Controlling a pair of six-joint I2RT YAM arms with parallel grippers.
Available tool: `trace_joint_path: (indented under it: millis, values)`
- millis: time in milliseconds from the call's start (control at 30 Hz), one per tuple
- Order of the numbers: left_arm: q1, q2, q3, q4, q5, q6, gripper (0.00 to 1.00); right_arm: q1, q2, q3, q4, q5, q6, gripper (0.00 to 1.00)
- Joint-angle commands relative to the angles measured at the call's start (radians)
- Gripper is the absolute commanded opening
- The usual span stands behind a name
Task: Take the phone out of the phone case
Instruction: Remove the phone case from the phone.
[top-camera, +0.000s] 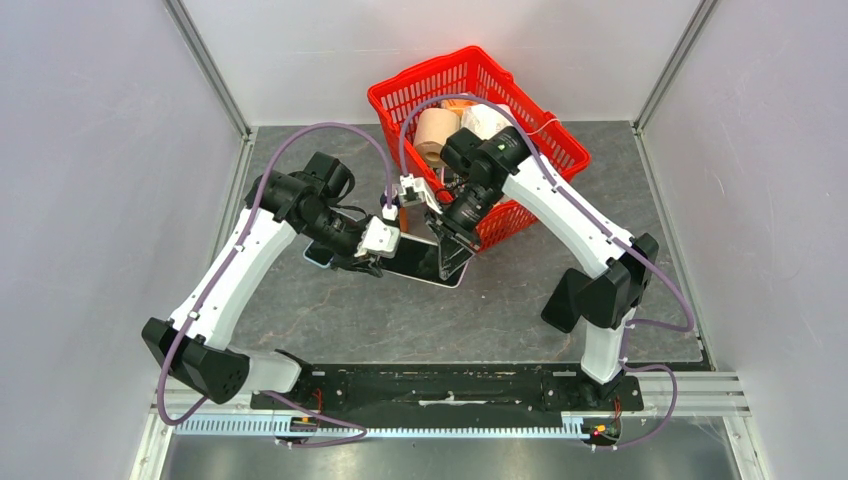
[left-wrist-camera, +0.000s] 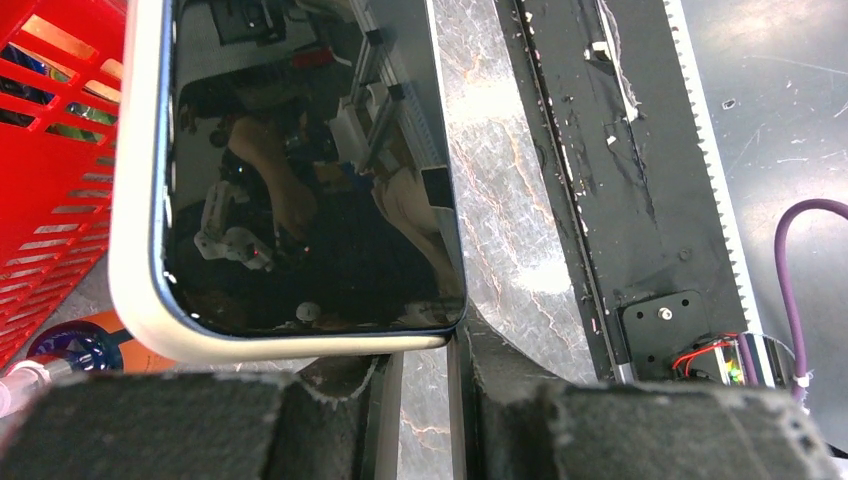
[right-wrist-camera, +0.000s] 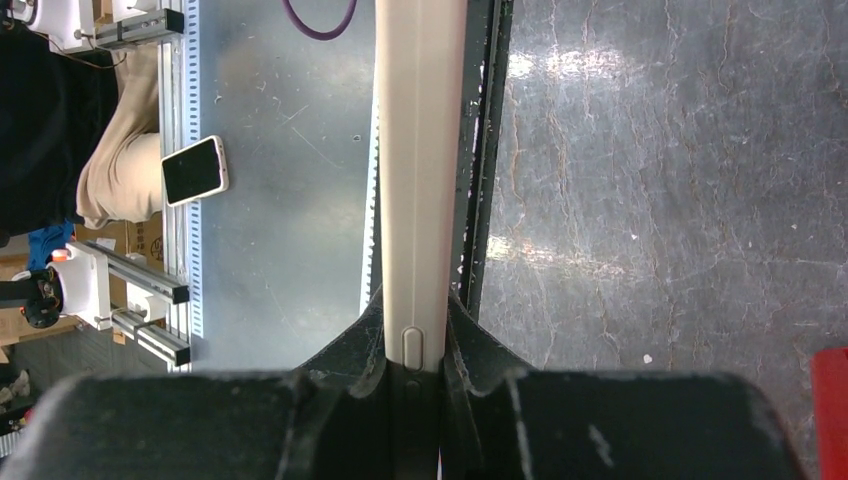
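Phone (top-camera: 422, 261) (in its case (right-wrist-camera: 420, 150)) clamped by right fingers (right-wrist-camera: 352, 352).

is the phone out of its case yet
No, the cream case wraps the phone along its edge and corner.

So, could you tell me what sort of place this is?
Probably a lab robot cell: white walls on aluminium framing, two arms bolted to a rail, and a red basket.
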Motion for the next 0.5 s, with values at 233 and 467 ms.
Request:
trace_joint_path:
  millis: [233,467]
  values:
    - [-0.029,0.017,0.024,0.356,0.099,0.040,0.02,0.143,0.025,0.073,0.006,-0.179,0.006,0.00]
    - [-0.009,0.016,0.020,0.337,0.103,0.106,0.02,0.156,0.015,0.060,-0.009,-0.181,-0.013,0.00]
